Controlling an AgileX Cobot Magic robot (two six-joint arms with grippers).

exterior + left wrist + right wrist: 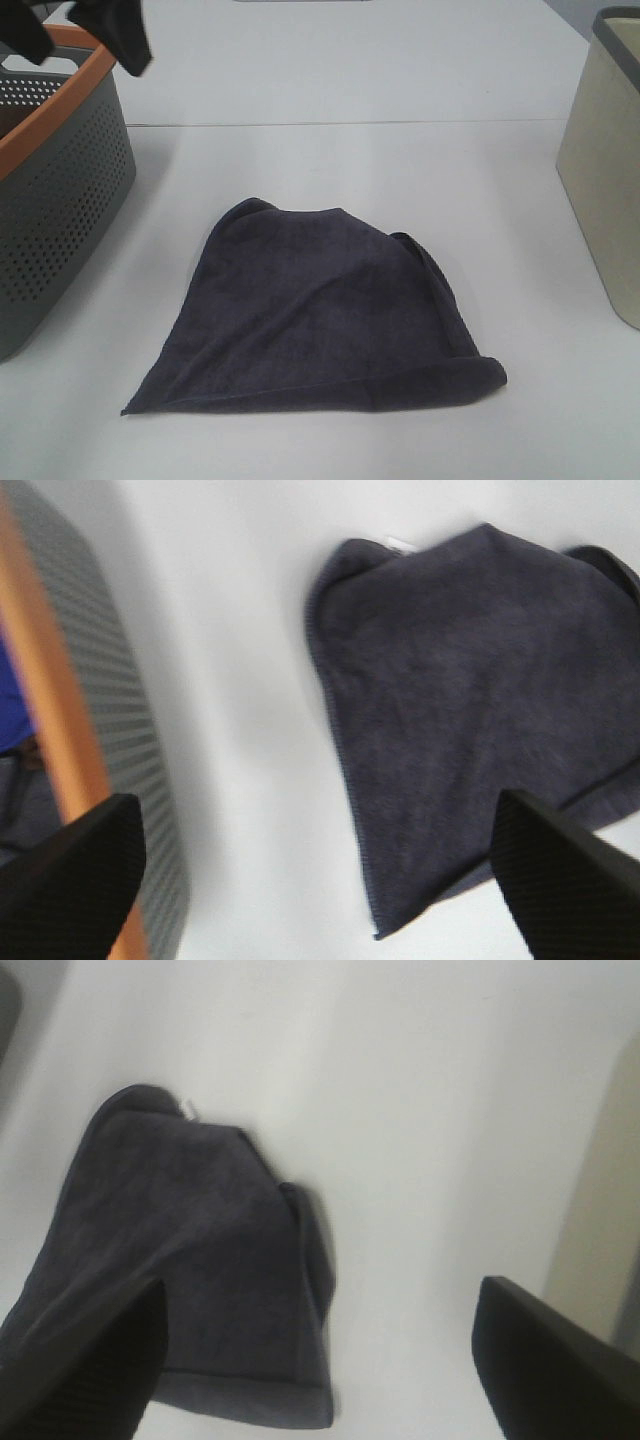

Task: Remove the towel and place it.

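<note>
The dark charcoal-grey towel point(320, 320) lies spread and slightly rumpled on the white table point(400, 170), in the middle, outside the basket. It also shows in the left wrist view point(470, 680) and the right wrist view point(190, 1240). My left gripper point(75, 35) is open and empty, high above the basket's rim at the far left; its fingers point(70, 880) stand wide apart. My right gripper point(315, 1370) is open and empty above the table, to the towel's right; it is out of the exterior view.
A grey perforated basket with an orange rim point(60, 170) stands at the left edge, also seen in the left wrist view point(60, 710). A beige bin point(610, 170) stands at the right edge and shows in the right wrist view point(600, 1210).
</note>
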